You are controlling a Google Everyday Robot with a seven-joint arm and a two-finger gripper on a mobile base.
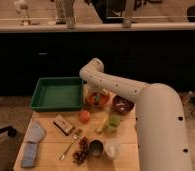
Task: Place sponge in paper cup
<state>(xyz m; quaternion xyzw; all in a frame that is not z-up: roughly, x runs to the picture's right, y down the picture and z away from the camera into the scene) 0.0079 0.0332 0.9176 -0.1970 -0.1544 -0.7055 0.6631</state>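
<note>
The white paper cup point(112, 148) stands upright near the table's front edge, right of centre. Two pale blue soft pads lie at the table's left edge, one point(35, 132) behind the other point(28, 154); either may be the sponge, and I cannot tell which. My gripper point(97, 97) hangs at the end of the white arm point(141, 100), low over an orange bowl point(98, 100) at the back of the table. It is far from both the cup and the blue pads. Nothing shows held in it.
A green tray point(43, 95) sits at the back left. A dark bowl point(122, 105), a green cup point(112, 122), an orange fruit point(84, 116), a snack bar point(63, 125), a fork point(71, 142), grapes point(81, 149) and a metal cup point(96, 148) crowd the wooden table point(51, 147).
</note>
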